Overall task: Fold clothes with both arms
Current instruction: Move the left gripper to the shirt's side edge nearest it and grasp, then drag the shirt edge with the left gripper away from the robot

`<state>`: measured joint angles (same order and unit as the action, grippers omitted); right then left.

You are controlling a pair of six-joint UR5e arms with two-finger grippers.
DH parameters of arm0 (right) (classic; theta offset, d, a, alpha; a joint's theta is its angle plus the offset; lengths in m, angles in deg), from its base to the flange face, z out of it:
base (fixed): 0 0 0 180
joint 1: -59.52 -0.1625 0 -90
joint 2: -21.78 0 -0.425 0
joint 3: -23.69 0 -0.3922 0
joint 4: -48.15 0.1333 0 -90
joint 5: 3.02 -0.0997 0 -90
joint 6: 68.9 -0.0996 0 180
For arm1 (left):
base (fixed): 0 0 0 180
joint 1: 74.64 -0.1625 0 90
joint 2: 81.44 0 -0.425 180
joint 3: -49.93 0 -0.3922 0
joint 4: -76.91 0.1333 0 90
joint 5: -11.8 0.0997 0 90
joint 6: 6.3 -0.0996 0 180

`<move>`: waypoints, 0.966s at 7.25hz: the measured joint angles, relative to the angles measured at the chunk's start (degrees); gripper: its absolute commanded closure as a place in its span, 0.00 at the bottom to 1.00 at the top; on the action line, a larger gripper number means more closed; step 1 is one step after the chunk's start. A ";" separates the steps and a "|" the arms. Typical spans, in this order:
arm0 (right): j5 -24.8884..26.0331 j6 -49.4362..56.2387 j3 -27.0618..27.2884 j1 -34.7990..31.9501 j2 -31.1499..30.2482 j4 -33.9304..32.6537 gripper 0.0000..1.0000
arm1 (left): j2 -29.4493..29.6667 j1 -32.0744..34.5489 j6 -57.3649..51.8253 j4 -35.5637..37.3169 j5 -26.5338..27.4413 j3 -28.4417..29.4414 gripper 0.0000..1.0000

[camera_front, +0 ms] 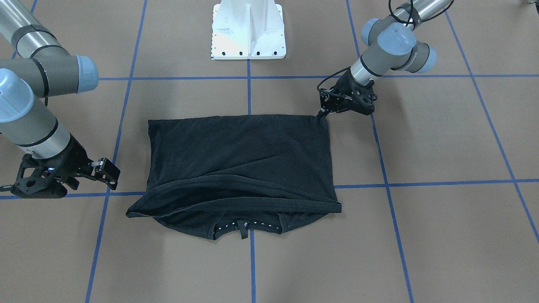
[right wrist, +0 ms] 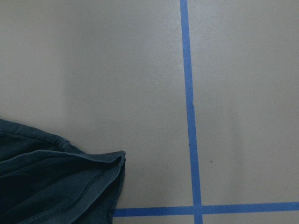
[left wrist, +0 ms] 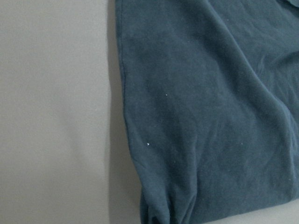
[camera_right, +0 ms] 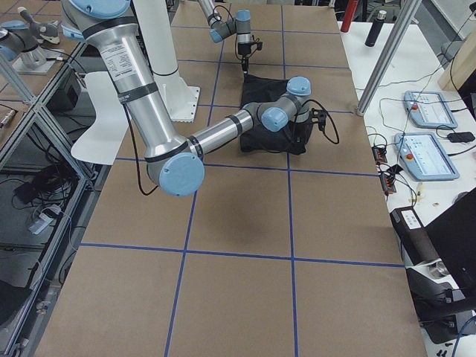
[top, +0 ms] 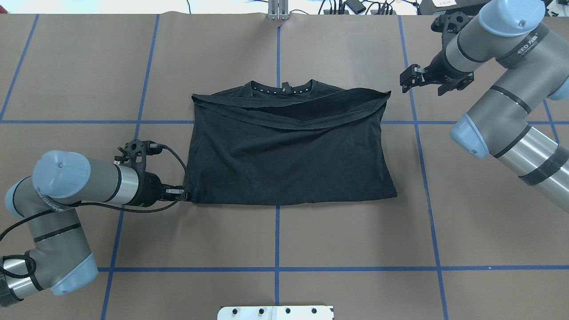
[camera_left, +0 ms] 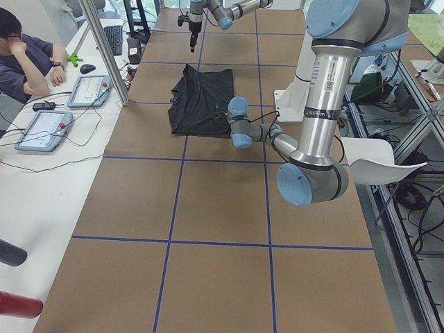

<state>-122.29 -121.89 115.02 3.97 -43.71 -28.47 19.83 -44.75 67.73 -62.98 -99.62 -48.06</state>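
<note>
Left tool (camera_front: 323, 113), front view: jaws narrow, pinched on one corner of the shirt (camera_front: 240, 155) on the robot's side. The right tool (camera_front: 107, 170) is spread wide, empty, just beside the shirt's other side

Overhead: shirt (top: 289, 155) folded across, plain black side up, flat on the table (top: 355, 231), collar at the far edge. The left tool (top: 183, 193) is on its near left corner; the right tool (top: 408, 79) is clear of the cloth near the far right corner

Left wrist view: shirt (left wrist: 210, 116) bunched at the bottom edge

Right wrist view: shirt (right wrist: 51, 186) hem low left, blue tape (right wrist: 189, 102) beside it
</note>
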 measured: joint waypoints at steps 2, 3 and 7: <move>0.00 -0.06 0.38 0.03 -0.29 -0.02 0.01 | -0.27 1.41 -2.05 0.43 -0.02 -0.05 1.00; 0.00 -0.08 0.40 0.06 -0.31 -0.02 0.01 | -0.38 3.31 -5.49 0.77 -0.05 0.22 1.00; -0.08 -0.13 0.41 0.23 -0.34 -0.02 0.01 | 5.27 17.51 -26.34 5.29 -0.01 11.07 1.00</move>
<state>-122.36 -122.02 115.44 4.20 -44.05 -28.49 25.10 -27.24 41.39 -57.69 -99.62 -37.00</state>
